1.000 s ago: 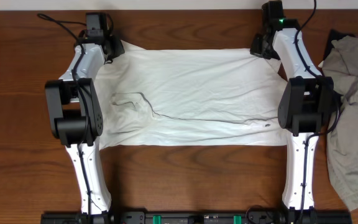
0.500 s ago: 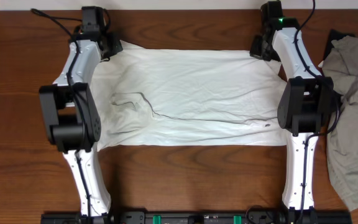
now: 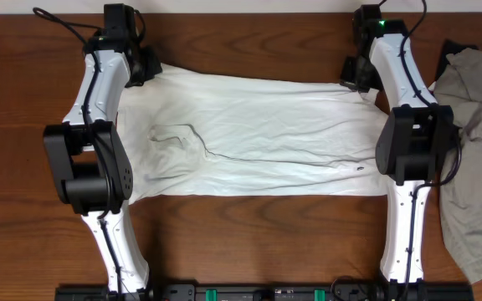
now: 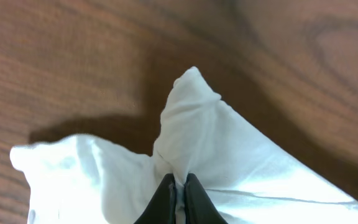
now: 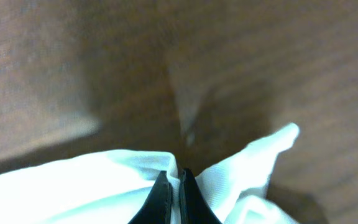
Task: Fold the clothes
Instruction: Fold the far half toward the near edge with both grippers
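Note:
A white T-shirt lies spread across the wooden table, plain side up, no lettering showing. My left gripper is shut on its far left corner; the wrist view shows the cloth pinched between the black fingers. My right gripper is shut on the far right corner; its wrist view shows the fingers clamped on a fold of white cloth. The far edge is stretched between the two grippers.
A pile of grey clothing lies at the right edge of the table. The table's far edge runs just behind both grippers. Both arm bases stand at the near edge, beside the shirt's near corners.
Both grippers have moved slightly toward the near side with the shirt's far corners, pulling the far edge tauter. The left arm has shifted left.

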You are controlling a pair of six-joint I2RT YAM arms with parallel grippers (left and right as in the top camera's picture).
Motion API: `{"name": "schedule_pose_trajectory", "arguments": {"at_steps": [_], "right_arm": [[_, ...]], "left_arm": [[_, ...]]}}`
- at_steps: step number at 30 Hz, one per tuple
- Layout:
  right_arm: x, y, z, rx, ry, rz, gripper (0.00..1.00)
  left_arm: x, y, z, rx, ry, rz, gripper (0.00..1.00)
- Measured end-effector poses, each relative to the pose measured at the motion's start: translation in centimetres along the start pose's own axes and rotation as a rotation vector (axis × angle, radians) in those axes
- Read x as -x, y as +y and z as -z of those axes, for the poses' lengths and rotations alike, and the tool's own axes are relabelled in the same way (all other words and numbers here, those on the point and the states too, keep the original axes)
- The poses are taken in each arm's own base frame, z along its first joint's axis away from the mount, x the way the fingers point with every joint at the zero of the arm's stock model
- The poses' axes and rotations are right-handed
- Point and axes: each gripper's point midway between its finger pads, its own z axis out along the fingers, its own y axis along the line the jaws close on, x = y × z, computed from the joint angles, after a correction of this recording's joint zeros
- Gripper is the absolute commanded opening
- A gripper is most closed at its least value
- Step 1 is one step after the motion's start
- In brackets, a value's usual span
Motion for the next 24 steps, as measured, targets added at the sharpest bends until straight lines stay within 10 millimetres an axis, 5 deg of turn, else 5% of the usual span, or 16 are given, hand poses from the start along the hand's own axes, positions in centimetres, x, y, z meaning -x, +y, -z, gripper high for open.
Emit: {"name": "schedule_pose_trajectory", "arguments": {"at_steps": [8, 24], "right_arm": [[-0.8, -0.9, 2.3, -0.018, 0.016, -0.036, 0.01], [-2.3, -3.6, 2.7, -0.157, 0.053, -0.109, 0.01]], "left_arm": [[-1.7, 1.0, 0.1, 0.028, 0.075, 0.009, 0.06], [-5.5, 2.2, 0.7, 0.072, 0.231, 0.017, 0.06]]}}
